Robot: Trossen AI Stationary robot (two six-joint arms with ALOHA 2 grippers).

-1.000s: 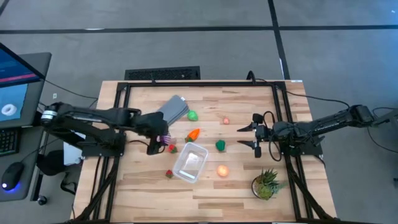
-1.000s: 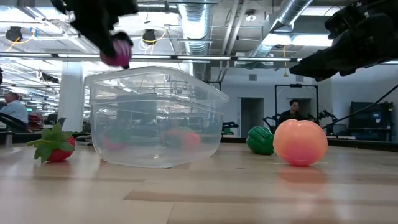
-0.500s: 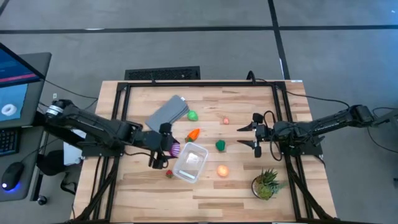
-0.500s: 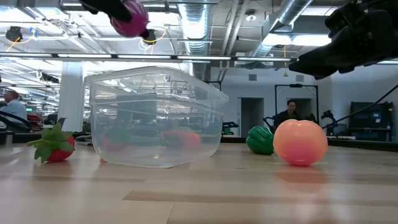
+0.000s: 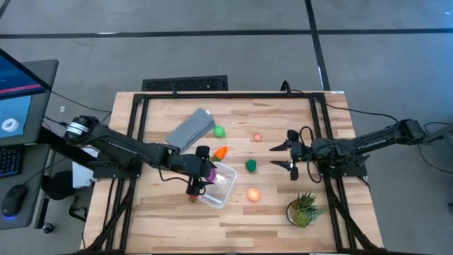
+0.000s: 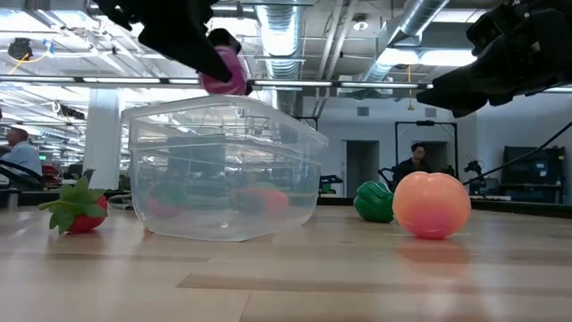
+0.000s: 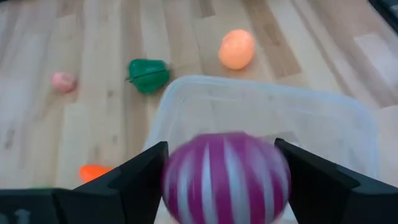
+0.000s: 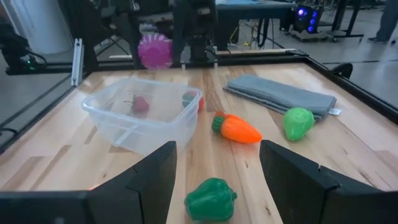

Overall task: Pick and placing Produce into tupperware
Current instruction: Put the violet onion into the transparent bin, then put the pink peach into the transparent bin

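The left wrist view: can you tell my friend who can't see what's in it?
The left gripper holds a purple-and-white striped toy ball just above the clear plastic rectangular tupperware. Beyond it on the wooden table lie an orange ball and a dark green pepper.

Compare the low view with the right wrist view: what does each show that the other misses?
Only the low view shows the peach ball, the stemmed strawberry on the tub's other side, and people in the room behind.

Only the right wrist view shows the carrot, the light green piece and the grey cloth.

Both show the tub, the left claw holding the purple piece above it, and the dark green pepper.
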